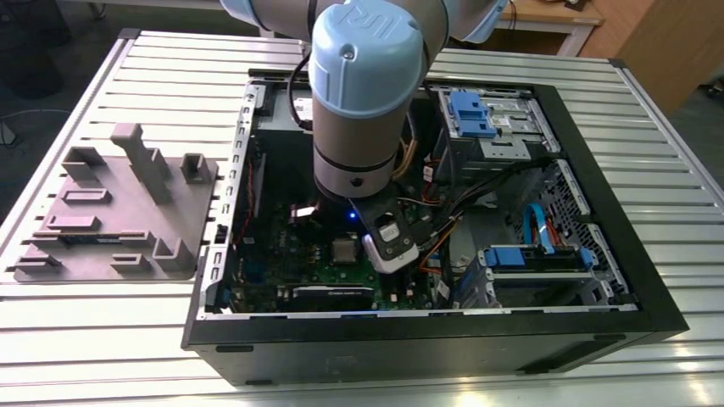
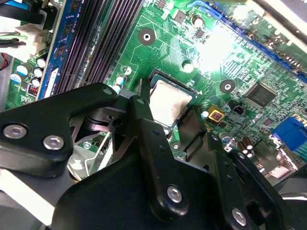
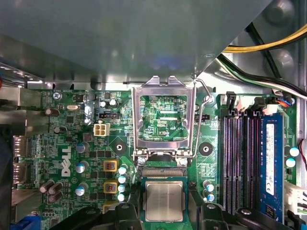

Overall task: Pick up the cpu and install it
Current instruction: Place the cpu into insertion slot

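Down inside the case (image 1: 430, 348), fingers (image 2: 143, 108) apart flanking cpu (image 3: 164, 201), hinged frame (image 3: 163, 117) open beside, memory slots (image 3: 240, 158) near.

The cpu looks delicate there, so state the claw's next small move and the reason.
Probably settle the cpu into the socket, then open the claw to let it go: it lies flat over the socket with the claw straddling it, and the retention frame stands open beyond it. The claw still grips the cpu, so go slowly.
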{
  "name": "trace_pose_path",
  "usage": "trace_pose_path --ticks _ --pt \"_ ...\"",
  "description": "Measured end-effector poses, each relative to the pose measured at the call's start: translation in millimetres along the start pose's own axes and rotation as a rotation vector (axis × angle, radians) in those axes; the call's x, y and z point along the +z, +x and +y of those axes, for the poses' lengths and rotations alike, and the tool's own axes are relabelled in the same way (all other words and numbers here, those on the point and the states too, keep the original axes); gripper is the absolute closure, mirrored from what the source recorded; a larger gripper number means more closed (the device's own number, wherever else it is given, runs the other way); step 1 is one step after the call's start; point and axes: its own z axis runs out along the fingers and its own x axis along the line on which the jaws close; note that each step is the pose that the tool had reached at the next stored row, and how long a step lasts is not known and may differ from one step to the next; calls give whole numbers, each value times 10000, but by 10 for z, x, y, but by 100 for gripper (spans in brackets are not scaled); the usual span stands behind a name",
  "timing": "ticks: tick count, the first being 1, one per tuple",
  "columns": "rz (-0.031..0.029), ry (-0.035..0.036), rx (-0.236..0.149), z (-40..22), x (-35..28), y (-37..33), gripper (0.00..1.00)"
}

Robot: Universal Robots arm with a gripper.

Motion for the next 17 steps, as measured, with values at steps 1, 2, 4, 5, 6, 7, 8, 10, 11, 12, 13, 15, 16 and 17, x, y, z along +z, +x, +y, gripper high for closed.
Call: trace_pose_path --ticks 1,2,4,5,6,7,8,10,11,12,13,15,16,17 --pt "0 0 0 0 0 0 53" --pt "0 0 0 0 0 0 53" --pt "0 0 0 0 0 0 53" --pt "0 0 0 0 0 0 53" --pt "0 0 0 0 1 0 53" --pt "0 0 0 0 1 0 53" --pt "0 0 0 0 1 0 52" --pt "0 0 0 1 1 0 52" --pt "0 0 0 1 1 0 46" --pt "0 0 0 1 1 0 46" --pt "0 0 0 1 1 0 46" --pt "0 0 0 1 2 0 46" --pt "0 0 0 1 2 0 46" --pt "0 0 0 1 2 0 46"
